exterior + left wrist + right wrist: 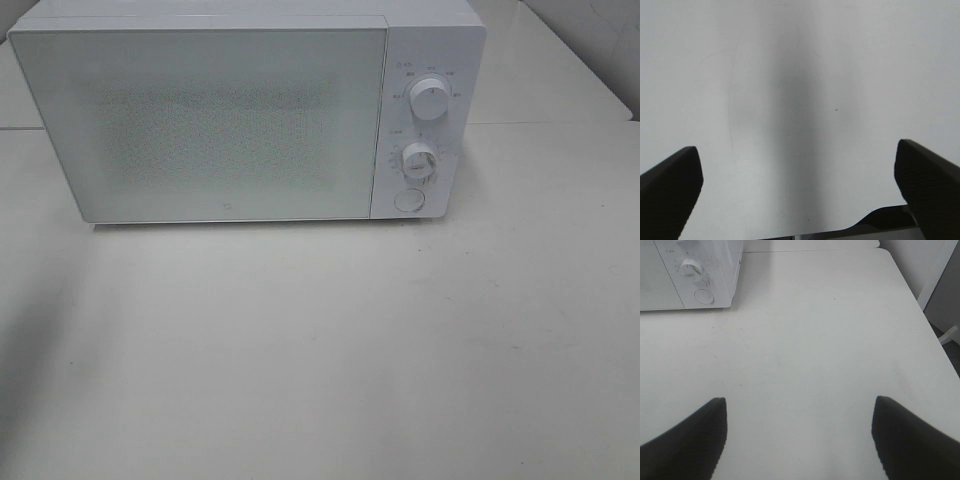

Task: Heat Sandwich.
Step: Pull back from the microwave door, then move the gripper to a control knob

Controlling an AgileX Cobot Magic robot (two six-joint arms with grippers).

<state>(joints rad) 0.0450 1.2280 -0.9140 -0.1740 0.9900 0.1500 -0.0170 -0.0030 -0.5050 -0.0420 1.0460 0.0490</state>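
Exterior high view shows you no sandwich anywhere. The white microwave fills the upper half of the frame with its door closed, and the frosted panel hides the inside, so you cannot tell whether the sandwich sits in there or lies out of frame. The counter takes up the lower half. On the panel at the upper right are two knobs above a round button.

Neither arm shows in that view. In its wrist view the left pincer has its fingers spread wide at the bottom corners, over plain counter and holding nothing. The right pincer is spread less wide but equally empty, with the microwave's corner at the upper left of its frame.

Once you find the sandwich, expect it to be light, soft and easily crushed, with a filling that may slide. Take it across two opposite crust edges, catch both slices together, close gently and keep it level
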